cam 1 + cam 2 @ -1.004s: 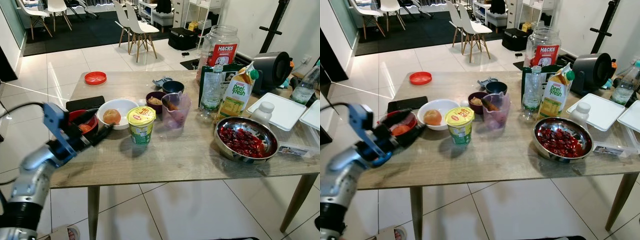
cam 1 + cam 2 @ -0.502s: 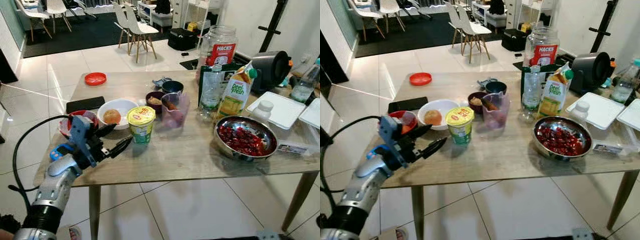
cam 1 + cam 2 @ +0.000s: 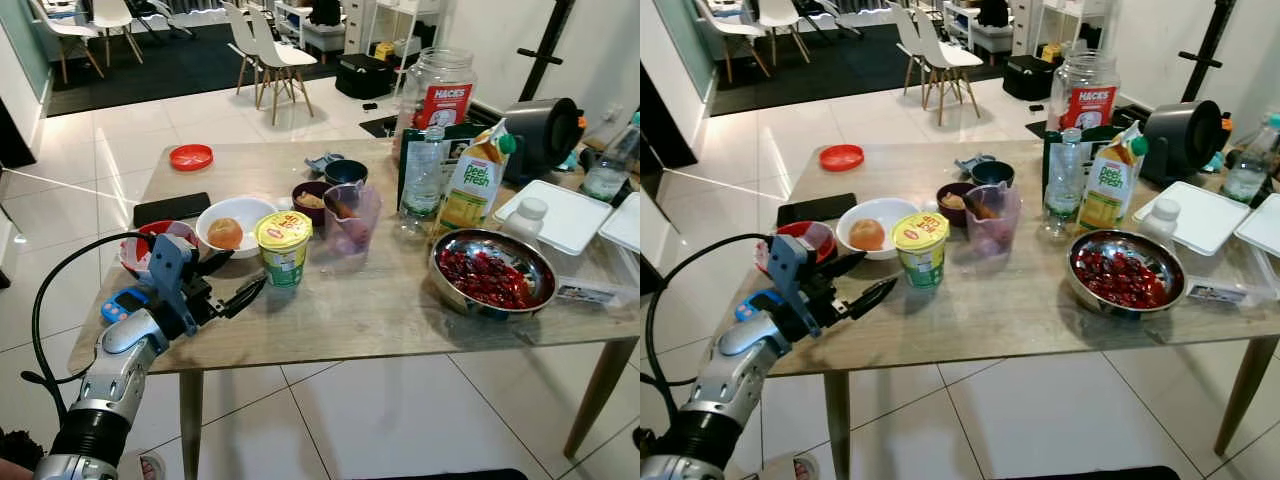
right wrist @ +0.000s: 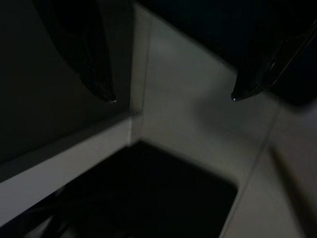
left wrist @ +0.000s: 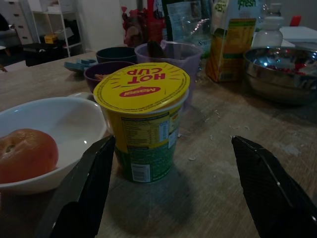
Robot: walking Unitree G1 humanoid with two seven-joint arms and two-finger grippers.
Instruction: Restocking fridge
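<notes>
While the left end effector (image 3: 232, 281) hovers low over the near left part of the desk (image 3: 360, 320), its two black fingers (image 5: 81, 193) are spread wide and hold nothing. They point at the noodle cup (image 3: 283, 247), a yellow-lidded tub standing upright just beyond the fingertips, not yet between them. Judging by this, the step in hand is the approach for picking up the cup, the first item to carry to the fridge.

Close around the cup stand a white bowl (image 3: 246, 215) with a tomato (image 3: 225, 232) on its left, a clear purple jug (image 3: 350, 218) on its right, and a small dark bowl (image 3: 311, 198) behind. A red bowl (image 3: 141, 245) sits beside the wrist.

Next, the arm should probably reach forward until the cup sits between the fingers, then close on its lower body, below the wider lid rim. The finger on the white bowl's side has little room, so it may nudge that bowl.

The right end effector (image 4: 171, 96) is moving quickly in the shade, fingers apart.

Farther right on the desk stand a juice carton (image 3: 471, 187), a water bottle (image 3: 421, 180) and a steel bowl of red fruit (image 3: 490, 275).
</notes>
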